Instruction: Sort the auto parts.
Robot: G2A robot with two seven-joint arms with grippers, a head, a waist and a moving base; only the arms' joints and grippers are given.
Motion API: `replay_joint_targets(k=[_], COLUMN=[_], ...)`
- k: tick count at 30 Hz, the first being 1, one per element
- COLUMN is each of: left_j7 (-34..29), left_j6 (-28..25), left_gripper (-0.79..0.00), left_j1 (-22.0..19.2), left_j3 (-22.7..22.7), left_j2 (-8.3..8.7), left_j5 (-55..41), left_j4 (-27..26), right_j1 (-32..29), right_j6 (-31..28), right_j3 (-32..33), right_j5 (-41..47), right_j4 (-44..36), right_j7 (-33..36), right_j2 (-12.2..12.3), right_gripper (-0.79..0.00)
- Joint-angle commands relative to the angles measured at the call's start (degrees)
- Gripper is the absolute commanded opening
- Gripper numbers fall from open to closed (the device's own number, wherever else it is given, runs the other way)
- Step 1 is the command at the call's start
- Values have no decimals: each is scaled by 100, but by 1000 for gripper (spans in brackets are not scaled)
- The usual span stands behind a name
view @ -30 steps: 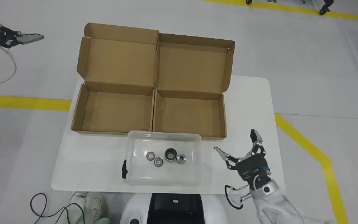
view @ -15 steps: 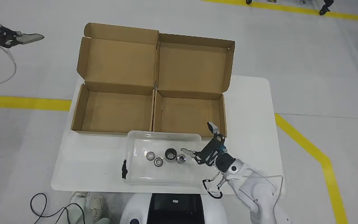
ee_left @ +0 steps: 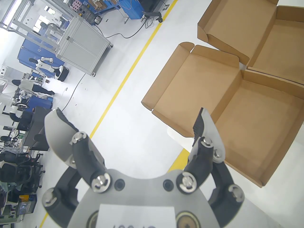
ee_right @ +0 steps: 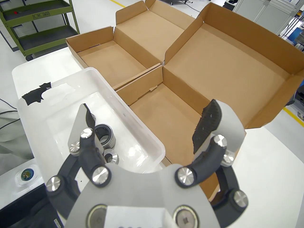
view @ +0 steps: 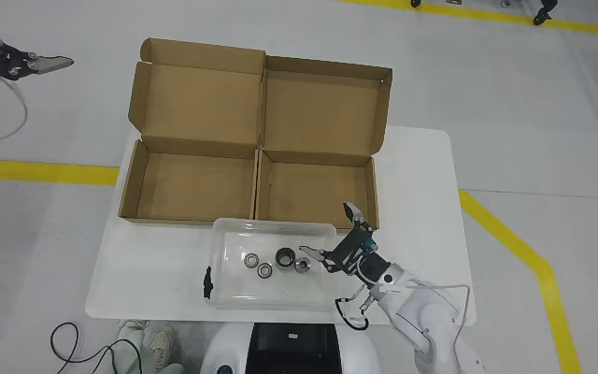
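Note:
A clear plastic bin [view: 224, 280] at the table's front holds several metal parts: two small bearings [view: 250, 258], a larger dark ring [view: 285, 255] and a small silver sleeve [view: 302, 265]. My right gripper [view: 327, 232] hangs open over the bin's right end, one finger above the parts, the other past the rim. In the right wrist view the right gripper [ee_right: 149, 110] is open, with the ring [ee_right: 105, 134] and sleeve [ee_right: 111, 157] beside one finger. My left gripper [ee_left: 129, 117] is open and empty, out over the floor far left of the table [view: 37, 64].
Two open cardboard boxes stand side by side behind the bin, the left box [view: 187, 187] and the right box [view: 318, 196], lids folded back. Black tape [view: 206, 280] marks the bin's left end. Bare table [view: 420, 187] lies right of the boxes.
My right gripper has swung from the table's front right corner leftwards to the bin's right end, staying open. The left gripper has not moved.

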Motion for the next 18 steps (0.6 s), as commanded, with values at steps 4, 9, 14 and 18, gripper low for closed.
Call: replay_joint_targets(k=[4,9,14,18], left_j7=[0,0,0,0], left_j6=[0,0,0,0], left_gripper=[0,0,0,0], left_j1=[0,0,0,0], left_j3=[0,0,0,0], left_j2=[0,0,0,0], left_j5=[0,0,0,0], left_j4=[0,0,0,0], right_j1=[0,0,0,108], right_j6=[0,0,0,-169], right_j3=[0,0,0,-116], right_j5=[1,1,1,-39], right_j4=[0,0,0,10], right_j7=[0,0,0,167], right_j2=[0,0,0,19], right_gripper=[0,0,0,0])
